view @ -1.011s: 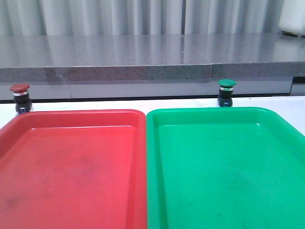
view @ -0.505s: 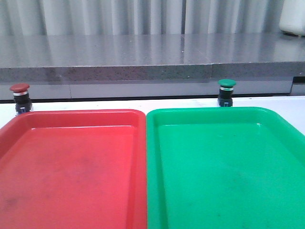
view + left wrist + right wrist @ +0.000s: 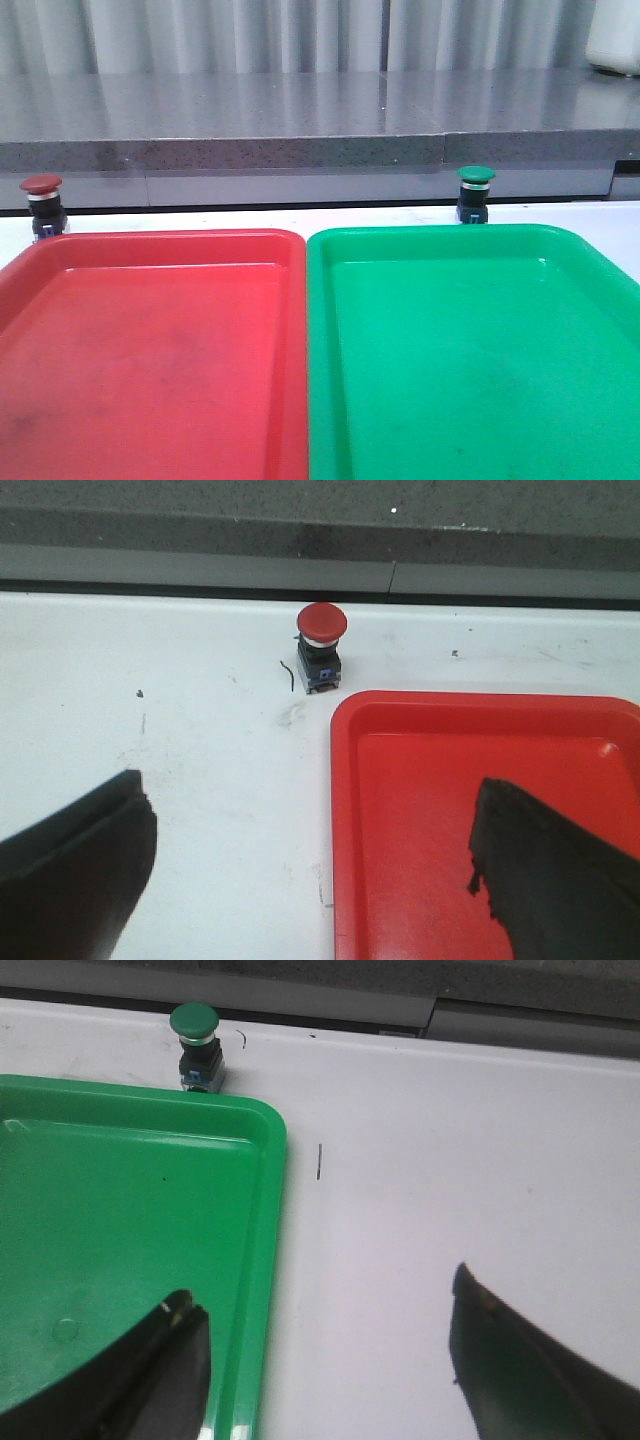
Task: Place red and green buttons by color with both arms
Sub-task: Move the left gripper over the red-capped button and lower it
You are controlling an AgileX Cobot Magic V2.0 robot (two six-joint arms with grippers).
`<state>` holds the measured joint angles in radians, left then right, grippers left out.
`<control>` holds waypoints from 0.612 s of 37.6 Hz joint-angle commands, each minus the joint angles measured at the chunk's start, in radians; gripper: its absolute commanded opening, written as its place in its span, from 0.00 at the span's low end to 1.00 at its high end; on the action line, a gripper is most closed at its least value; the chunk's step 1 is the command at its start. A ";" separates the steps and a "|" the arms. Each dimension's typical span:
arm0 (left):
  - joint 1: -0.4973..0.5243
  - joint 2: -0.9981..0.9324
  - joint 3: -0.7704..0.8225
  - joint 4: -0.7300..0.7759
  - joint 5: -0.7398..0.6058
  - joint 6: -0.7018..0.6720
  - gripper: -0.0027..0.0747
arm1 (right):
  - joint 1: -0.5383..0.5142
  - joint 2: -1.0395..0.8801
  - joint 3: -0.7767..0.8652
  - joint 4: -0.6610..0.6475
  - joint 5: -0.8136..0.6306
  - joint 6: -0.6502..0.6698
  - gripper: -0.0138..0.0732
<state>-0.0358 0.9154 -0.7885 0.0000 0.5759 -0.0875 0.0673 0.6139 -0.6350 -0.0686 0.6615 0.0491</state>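
The red button [image 3: 42, 205] stands upright on the white table behind the red tray's far left corner; it also shows in the left wrist view [image 3: 321, 658]. The green button [image 3: 475, 192] stands upright behind the green tray; it also shows in the right wrist view [image 3: 196, 1046]. My left gripper [image 3: 312, 825] is open and empty, well short of the red button, astride the red tray's edge. My right gripper [image 3: 325, 1325] is open and empty, well short of the green button, astride the green tray's edge. Neither arm shows in the front view.
A red tray [image 3: 150, 340] on the left and a green tray [image 3: 470, 350] on the right lie side by side, touching. Both hold nothing. A grey stone ledge [image 3: 300, 140] runs behind the table. White table [image 3: 450, 1160] lies beside the green tray.
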 commanded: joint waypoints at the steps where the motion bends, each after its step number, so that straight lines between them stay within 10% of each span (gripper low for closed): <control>1: -0.007 0.136 -0.120 0.000 -0.017 0.000 0.84 | -0.004 0.007 -0.033 -0.017 -0.064 -0.006 0.76; 23: -0.011 0.697 -0.480 0.000 0.030 0.000 0.84 | -0.004 0.007 -0.033 -0.017 -0.064 -0.006 0.76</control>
<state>-0.0381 1.5935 -1.2001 0.0000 0.6471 -0.0858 0.0673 0.6139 -0.6350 -0.0686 0.6615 0.0491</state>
